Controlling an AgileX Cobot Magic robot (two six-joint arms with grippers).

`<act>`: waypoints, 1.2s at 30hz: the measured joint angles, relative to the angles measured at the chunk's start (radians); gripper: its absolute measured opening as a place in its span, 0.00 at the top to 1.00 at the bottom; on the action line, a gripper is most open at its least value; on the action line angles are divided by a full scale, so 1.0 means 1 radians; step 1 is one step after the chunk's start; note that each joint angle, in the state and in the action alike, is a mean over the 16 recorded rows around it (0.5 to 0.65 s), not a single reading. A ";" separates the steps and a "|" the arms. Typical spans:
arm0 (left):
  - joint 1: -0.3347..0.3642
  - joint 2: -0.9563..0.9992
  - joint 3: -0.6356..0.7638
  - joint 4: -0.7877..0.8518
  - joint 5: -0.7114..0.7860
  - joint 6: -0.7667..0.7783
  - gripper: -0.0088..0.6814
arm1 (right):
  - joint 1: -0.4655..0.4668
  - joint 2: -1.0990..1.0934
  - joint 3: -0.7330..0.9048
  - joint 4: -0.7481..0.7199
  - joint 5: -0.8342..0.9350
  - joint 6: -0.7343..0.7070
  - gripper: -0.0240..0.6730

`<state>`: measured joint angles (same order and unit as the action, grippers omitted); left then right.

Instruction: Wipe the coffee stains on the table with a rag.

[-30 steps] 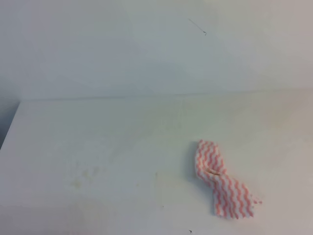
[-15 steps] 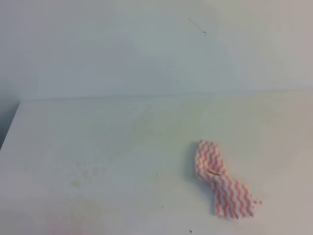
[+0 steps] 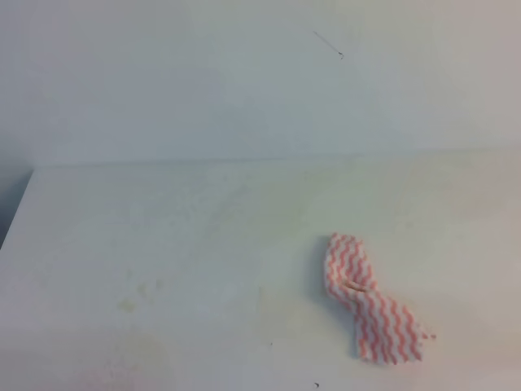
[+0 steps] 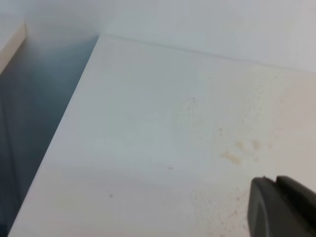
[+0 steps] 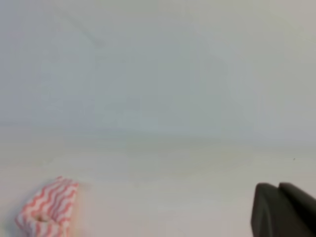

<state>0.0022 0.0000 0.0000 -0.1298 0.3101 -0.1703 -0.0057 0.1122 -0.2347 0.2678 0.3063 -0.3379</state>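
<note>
The exterior high view is looking down on the table [image 3: 163, 236] from its front; both wrist views are hovering low, the right one sharing the rag [image 5: 47, 207].

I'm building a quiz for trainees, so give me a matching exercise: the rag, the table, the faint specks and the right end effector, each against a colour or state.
1. rag
2. table
3. faint specks
4. right end effector

A. plain white
B. dark, shut
C. pale yellowish
D. red-pink zigzag stripes

Pairs: 1-D, 2-A, 3-C, 4-B
</note>
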 joint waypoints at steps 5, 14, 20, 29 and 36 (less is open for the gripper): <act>0.000 0.000 0.003 0.000 0.000 0.000 0.99 | -0.027 -0.087 0.145 0.003 -0.020 0.031 0.97; 0.000 0.000 0.011 0.000 0.002 0.000 0.99 | -0.096 -0.142 0.259 -0.023 0.014 0.038 0.97; 0.000 0.000 0.014 0.000 0.002 0.000 0.99 | -0.122 -0.142 0.264 -0.044 0.036 0.035 0.97; 0.000 0.000 0.011 0.000 0.003 0.000 0.99 | -0.127 -0.141 0.264 -0.057 0.036 0.042 0.97; 0.000 0.000 0.005 0.000 0.006 0.000 0.99 | -0.114 -0.142 0.264 -0.135 0.035 0.120 0.97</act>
<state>0.0022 0.0000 0.0055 -0.1297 0.3160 -0.1707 -0.1194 -0.0301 0.0289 0.1328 0.3412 -0.2174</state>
